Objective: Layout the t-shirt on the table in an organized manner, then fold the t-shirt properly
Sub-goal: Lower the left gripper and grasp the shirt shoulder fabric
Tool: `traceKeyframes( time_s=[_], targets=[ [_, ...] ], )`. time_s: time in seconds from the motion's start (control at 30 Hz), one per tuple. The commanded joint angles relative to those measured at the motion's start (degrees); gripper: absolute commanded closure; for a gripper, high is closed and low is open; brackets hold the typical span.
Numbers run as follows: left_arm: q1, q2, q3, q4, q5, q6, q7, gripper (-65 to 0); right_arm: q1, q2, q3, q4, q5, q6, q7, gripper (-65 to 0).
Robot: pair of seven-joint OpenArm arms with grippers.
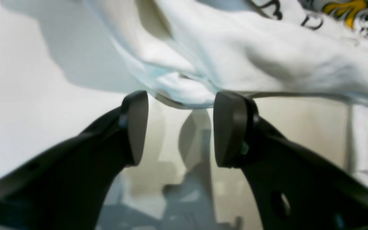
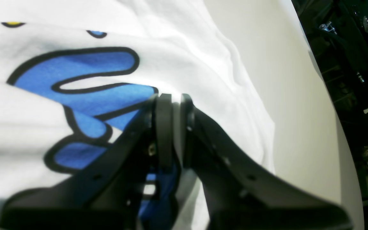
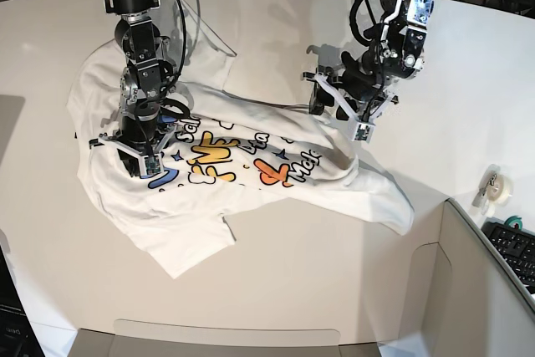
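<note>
t-shirt (image 3: 226,165): lies crumpled on the tabletop, print side up, centre-left in base view. Not flat yet; folds and ridges across the chest, one sleeve poking toward the near edge, hem side bunched toward my left arm.

print (image 2: 85,89): blue bubble letter right under my right end effector; yellow/orange letters mid-shirt in base view.

right end effector (image 2: 172,99): nearly closed, jaws pinching a fold of shirt fabric at the blue letter. Why, I reckon: anchor pt, holds that side down while the other side gets pulled out.

left end effector (image 1: 180,127): jaws part open, nothing between them. Shirt edge sits just beyond the tips, lifted a bit off the surface; blurred, can't tell if the fabric touches the pads. Why, prob.: lined up at the edge to take a grip, or just let go; can't say which.

tabletop (image 3: 318,282): white, curved edge, much bigger than shirt; lots of bare surface round it for spreading.

stage: layout part, folding not begun, my guess.

containers: none holding anything in view. Grey box-like panel (image 3: 468,290) at near right corner, contents not visible.

other: tape roll (image 3: 493,183) and keyboard (image 3: 514,248) beyond the panel, well apart from shirt.

risk: if right pinch is shallow, fabric may slip when pulled.
</note>
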Motion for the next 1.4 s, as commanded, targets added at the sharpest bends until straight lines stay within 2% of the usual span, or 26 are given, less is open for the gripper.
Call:
traceKeyframes(
  time_s=[0.0, 0.37, 0.5, 0.67, 0.73, 0.93, 1.03, 1.37],
  targets=[
    [-0.65, -0.17, -0.24, 1.16, 0.86, -0.41, -0.87, -32.0, -1.82, -0.18, -0.08, -1.91, 1.87, 4.39, -8.43, -5.2],
    [-2.76, -0.17, 7.67, -1.57, 1.56, -0.41, -0.96, -32.0, -1.82, -0.36, -0.17, -1.91, 1.87, 4.39, -8.43, -5.2],
    [-3.47, -0.17, 7.94, -3.24, 1.56, -0.41, -4.48, -31.8, -2.26, -0.36, -0.17, -1.91, 1.87, 4.39, -8.43, -5.2],
    [-3.47, -0.17, 7.41, -4.38, 1.56, -0.23, -5.71, -31.4, -2.61, -0.27, -0.17, -1.91, 1.87, 4.39, -8.43, -5.2],
    [-3.47, -0.17, 7.41, -4.38, 1.56, -0.23, -5.71, -27.4, -2.61, -0.27, -0.17, -1.91, 1.87, 4.39, -8.43, -5.2],
    [-3.47, -0.17, 7.32, -4.38, 1.56, -0.23, -5.71, -0.1, -2.53, -0.27, -0.17, -1.91, 1.87, 4.39, -8.43, -5.2],
    [-3.20, -0.43, 7.15, -3.85, 1.56, -0.23, -5.71, 0.0, -2.53, -0.27, -0.17, -1.91, 1.87, 4.39, -8.43, -5.2],
    [0.40, -0.52, -0.50, 4.76, 1.56, -0.23, -5.09, 0.0, -2.53, -0.27, -0.17, -1.91, 1.87, 4.39, -8.43, -5.2]
  ],
)
